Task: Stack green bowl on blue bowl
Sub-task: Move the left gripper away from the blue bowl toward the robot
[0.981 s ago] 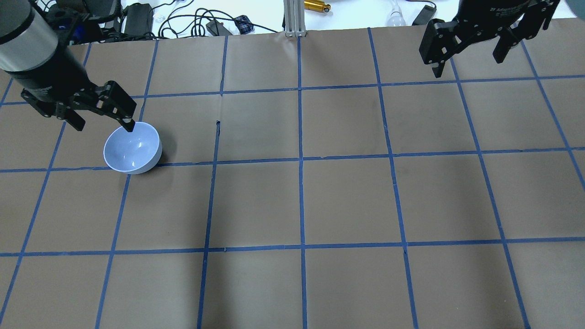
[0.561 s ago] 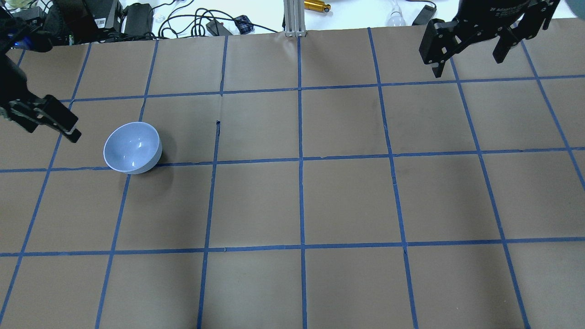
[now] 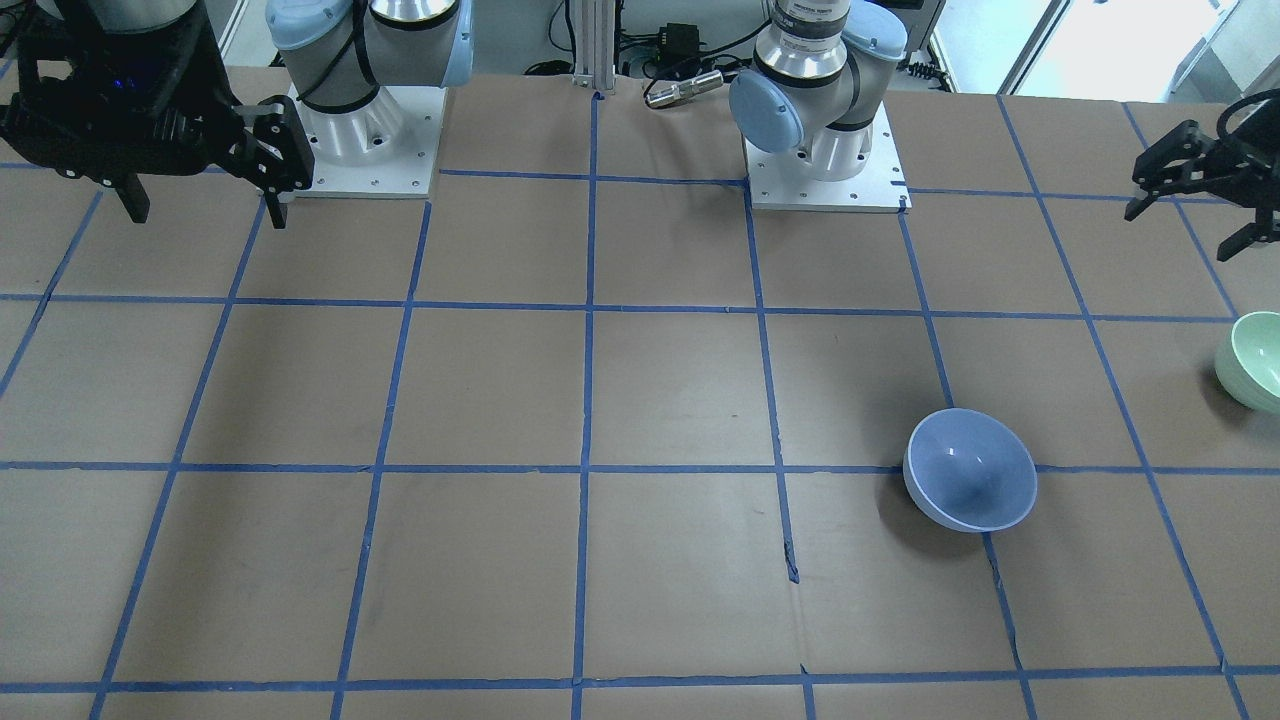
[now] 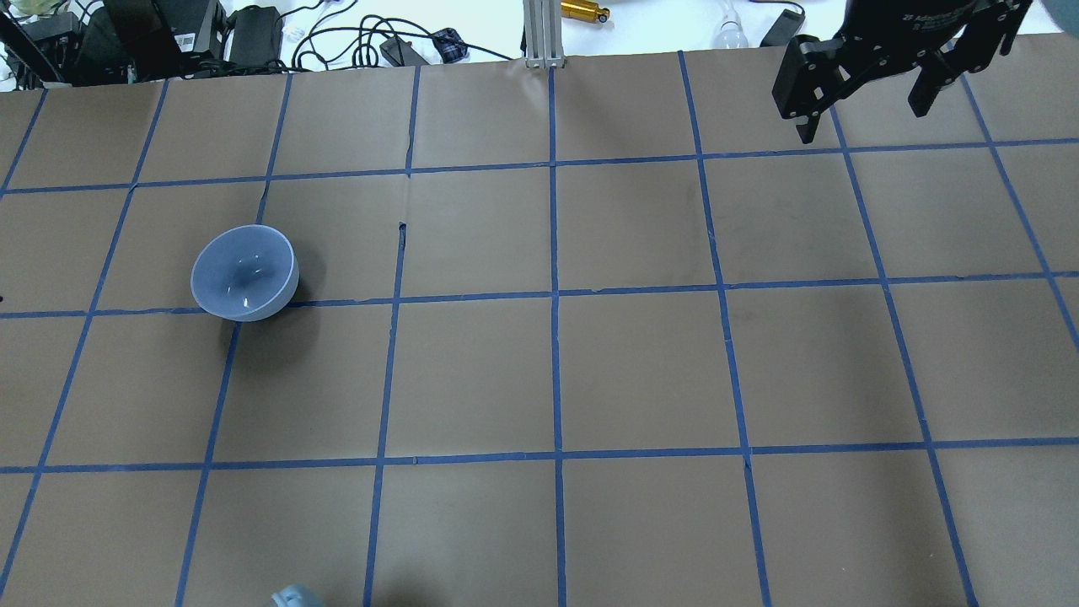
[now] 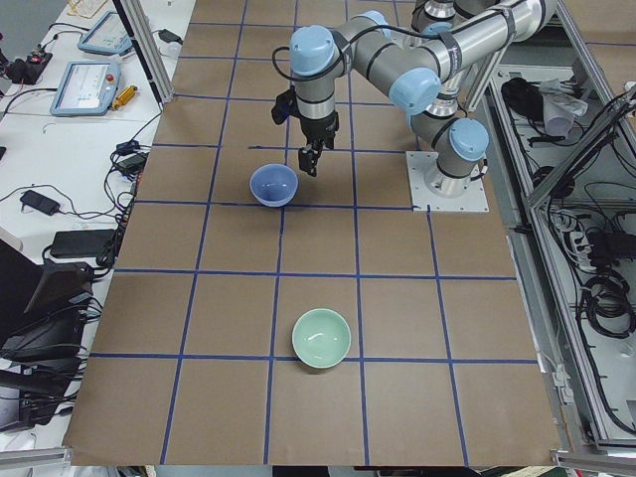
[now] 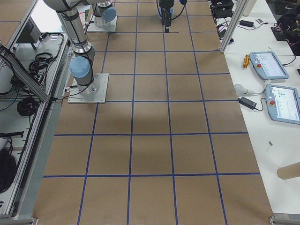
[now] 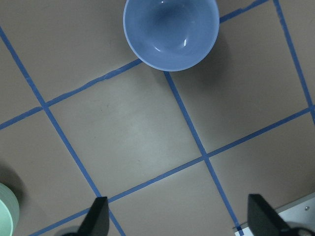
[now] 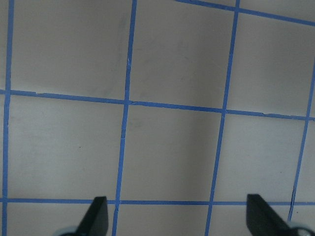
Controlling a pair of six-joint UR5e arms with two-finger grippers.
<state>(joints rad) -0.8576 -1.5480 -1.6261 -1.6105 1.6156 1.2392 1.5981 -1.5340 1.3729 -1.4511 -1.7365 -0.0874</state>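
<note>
The blue bowl (image 4: 244, 272) stands upright and empty on the left half of the table; it also shows in the front view (image 3: 970, 483), the left side view (image 5: 274, 185) and the left wrist view (image 7: 171, 32). The green bowl (image 3: 1255, 360) stands upright and apart from it, nearer the table's left end (image 5: 321, 337), at the wrist view's lower left edge (image 7: 6, 216). My left gripper (image 3: 1190, 225) is open and empty, high above the table (image 7: 179, 219), out of the overhead view. My right gripper (image 4: 864, 116) is open and empty over the far right (image 3: 205, 212) (image 8: 179, 219).
Brown paper with a blue tape grid covers the table. The two arm bases (image 3: 360, 140) (image 3: 825, 160) stand on the robot's side. Cables and boxes (image 4: 253, 34) and an aluminium post (image 4: 544, 34) lie past the far edge. Tablets (image 6: 269, 65) lie on a side table.
My left gripper has drawn back from the blue bowl's rim to the left and out of the overhead view. The bowl stays in place. The right arm has not moved.
</note>
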